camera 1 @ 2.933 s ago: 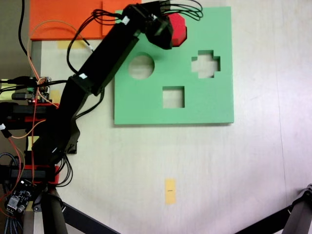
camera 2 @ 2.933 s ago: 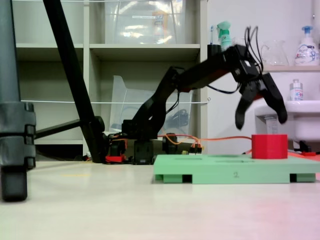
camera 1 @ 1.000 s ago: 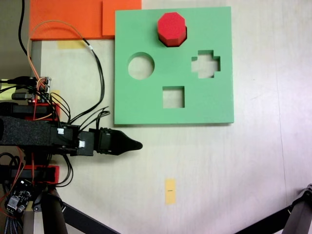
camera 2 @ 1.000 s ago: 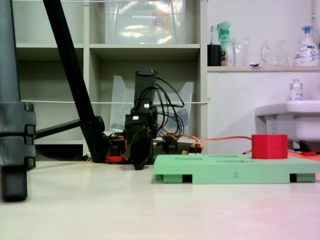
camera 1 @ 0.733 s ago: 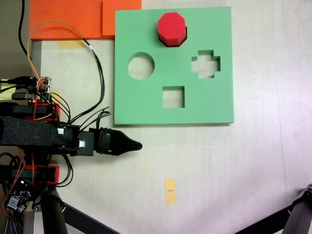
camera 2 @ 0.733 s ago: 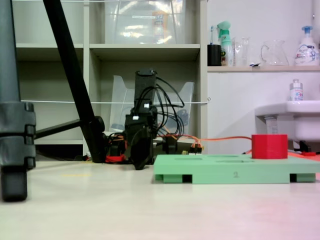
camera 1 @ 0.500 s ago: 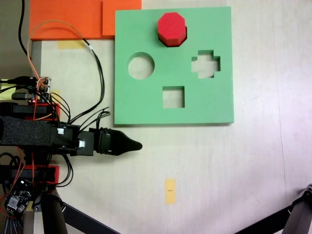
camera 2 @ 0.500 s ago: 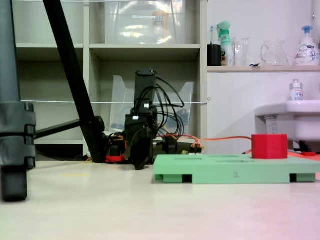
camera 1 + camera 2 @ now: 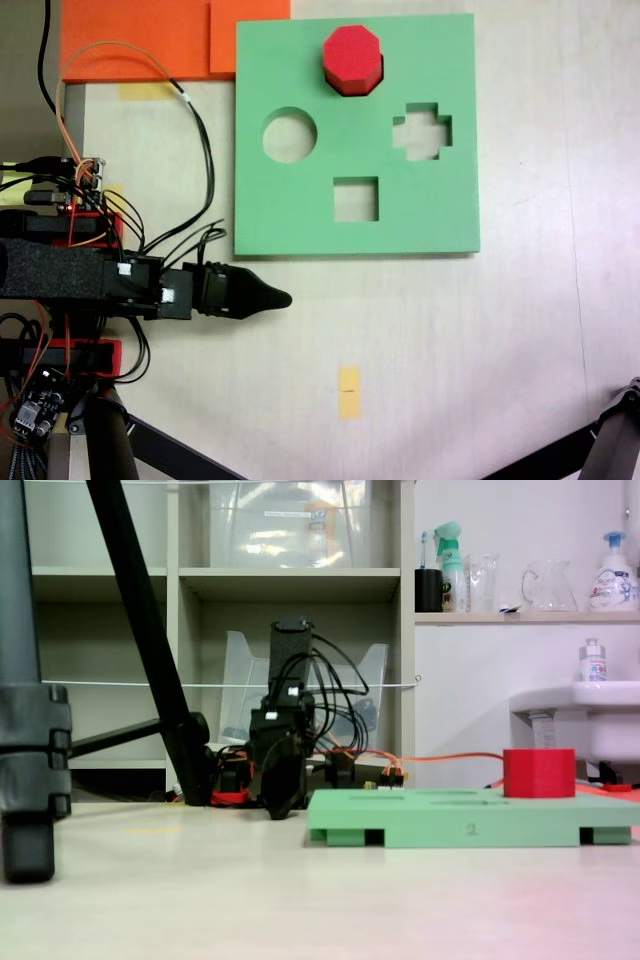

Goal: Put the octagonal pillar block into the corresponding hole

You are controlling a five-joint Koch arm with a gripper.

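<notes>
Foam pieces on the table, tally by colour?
Red: 1, the block standing in the board's top cutout
Green: 1, the board, with round, cross and square cutouts open
Orange: 2, slabs and at the top left in the top-down fixed view
Total: 4

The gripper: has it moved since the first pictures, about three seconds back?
Yes. The gripper has left the red block and pulled back off the green board, now lying folded below the board's lower left corner.
</notes>
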